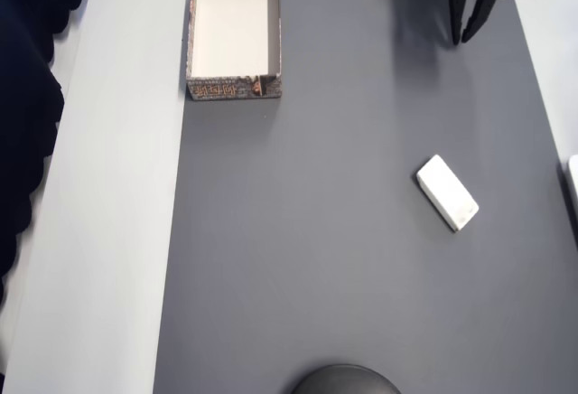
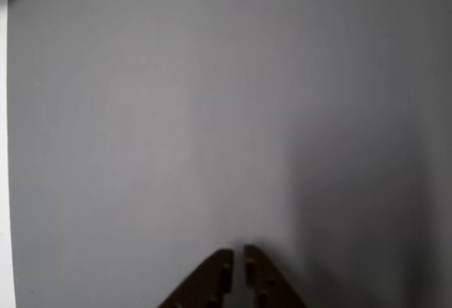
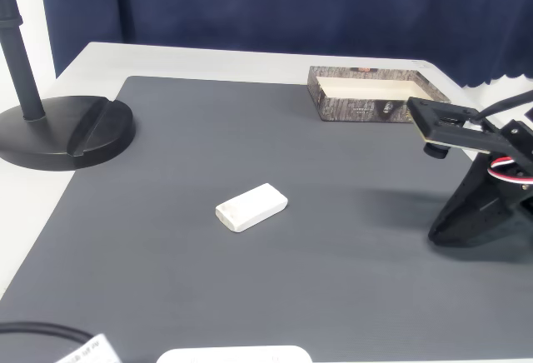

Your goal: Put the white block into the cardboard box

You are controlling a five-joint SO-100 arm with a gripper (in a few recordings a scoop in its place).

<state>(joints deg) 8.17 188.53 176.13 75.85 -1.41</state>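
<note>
White rounded rectangular block [image 1: 447, 192] lies flat on dark grey mat [image 1: 343, 231] in overhead view, right of centre, long axis diagonal, upper-left to lower-right. Shallow cardboard box w/ cream inside & brown-grey patterned walls [image 1: 234, 88] sits at mat's upper-left edge, well apart from block; bare mat between. Black hand [image 1: 465, 40] at top right, tips pointing down-picture, near-closed, holding nothing.

Wrist view: hand [image 2: 239, 255] w/ tips almost together, slim gap, over bare mat.

Fixed view: block [image 3: 251, 206] mid-mat, box [image 3: 358, 106] at far edge, hand [image 3: 435, 236] at right. Black round stand base [image 3: 62, 130] on white worktop [image 3: 208, 59], left.
</note>
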